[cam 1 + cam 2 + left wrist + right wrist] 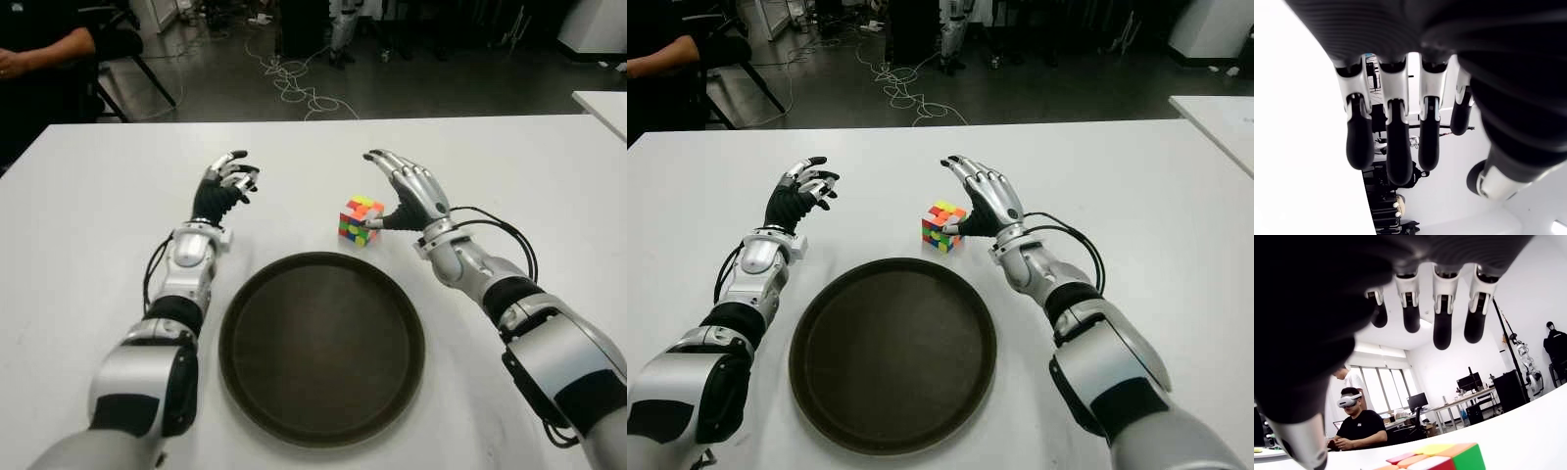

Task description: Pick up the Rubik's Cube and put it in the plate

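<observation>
The Rubik's Cube (361,219) stands on the white table (88,186) just beyond the far rim of the round dark plate (321,343). My right hand (400,192) is right beside the cube on its right, fingers spread above it and the thumb near its side; nothing is grasped. In the right wrist view the cube's top (1437,459) shows below the extended fingers (1442,328). My left hand (227,183) hovers to the left of the cube, fingers loosely curled, holding nothing.
A second white table (602,103) shows at the far right. A seated person's arm (39,49) and a chair are beyond the table's far left corner. Cables lie on the floor behind.
</observation>
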`<state>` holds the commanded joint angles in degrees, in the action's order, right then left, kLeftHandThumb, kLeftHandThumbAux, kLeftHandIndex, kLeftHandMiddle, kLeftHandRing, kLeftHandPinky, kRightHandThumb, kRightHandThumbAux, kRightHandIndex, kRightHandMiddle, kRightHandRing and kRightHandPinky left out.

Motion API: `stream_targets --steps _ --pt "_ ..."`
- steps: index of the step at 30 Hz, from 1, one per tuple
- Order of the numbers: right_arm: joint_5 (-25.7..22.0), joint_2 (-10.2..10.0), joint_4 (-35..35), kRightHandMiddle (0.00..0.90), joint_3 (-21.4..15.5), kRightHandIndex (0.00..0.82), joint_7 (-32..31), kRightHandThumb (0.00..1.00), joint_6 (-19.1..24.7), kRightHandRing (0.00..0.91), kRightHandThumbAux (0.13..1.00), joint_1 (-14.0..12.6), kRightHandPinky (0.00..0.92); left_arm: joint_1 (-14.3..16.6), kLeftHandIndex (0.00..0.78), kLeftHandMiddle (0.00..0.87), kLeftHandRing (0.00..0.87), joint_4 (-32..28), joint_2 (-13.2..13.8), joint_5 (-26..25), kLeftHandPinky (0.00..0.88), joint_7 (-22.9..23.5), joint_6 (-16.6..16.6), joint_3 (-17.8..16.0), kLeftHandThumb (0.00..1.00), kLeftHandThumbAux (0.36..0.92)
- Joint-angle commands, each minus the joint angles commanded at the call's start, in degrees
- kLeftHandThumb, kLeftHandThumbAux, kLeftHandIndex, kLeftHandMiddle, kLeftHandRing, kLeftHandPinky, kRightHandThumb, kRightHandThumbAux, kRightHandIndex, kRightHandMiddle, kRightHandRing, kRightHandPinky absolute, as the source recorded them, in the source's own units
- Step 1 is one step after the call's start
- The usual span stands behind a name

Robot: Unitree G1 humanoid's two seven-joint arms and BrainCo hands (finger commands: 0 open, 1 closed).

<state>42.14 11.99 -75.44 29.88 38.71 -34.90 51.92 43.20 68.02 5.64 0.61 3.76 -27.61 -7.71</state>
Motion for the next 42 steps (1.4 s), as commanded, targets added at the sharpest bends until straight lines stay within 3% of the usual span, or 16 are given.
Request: stream_targets --steps 10,16,25,35,42 --pt "-0.77 -0.39 -0.68 0.186 -0.47 0.137 -3.34 0.0 1.55 0.228 0.771 1.7 0.293 0.07 0.221 0.402 0.501 -0.01 -0.05 0.0 0.579 0.08 0.21 0.01 0.342 0.69" --pt "-0.21 -0.58 -0.44 0.188 0.2 0.145 -8.01 0.0 4.93 0.216 0.732 3.69 0.234 0.14 0.218 0.391 0.493 0.04 -0.1 -0.1 0.569 0.12 0.38 -0.06 0.325 0.689" --pt "1.75 0.24 0.4 0.205 3.2 0.165 -17.36 0.0 9.99 0.222 0.68 6.46 0.224 0.08 0.217 0.376 0.481 0.1 -0.04 -0.17 0.559 0.29 0.04 -0.12 0.313 0.676" --pt "1.46 0.69 1.78 0.186 4.41 0.146 -24.66 0.0 11.78 0.197 0.668 7.2 0.189 0.14 0.223 0.388 0.488 0.12 -0.03 0.18 0.566 -0.25 0.15 0.06 0.321 0.701" --pt "1.39 -0.82 1.57 0.193 4.61 0.14 -25.95 0.0 12.72 0.215 0.694 6.3 0.225 0.18 0.217 0.386 0.488 0.11 -0.12 0.29 0.564 -0.65 0.31 0.11 0.323 0.69"
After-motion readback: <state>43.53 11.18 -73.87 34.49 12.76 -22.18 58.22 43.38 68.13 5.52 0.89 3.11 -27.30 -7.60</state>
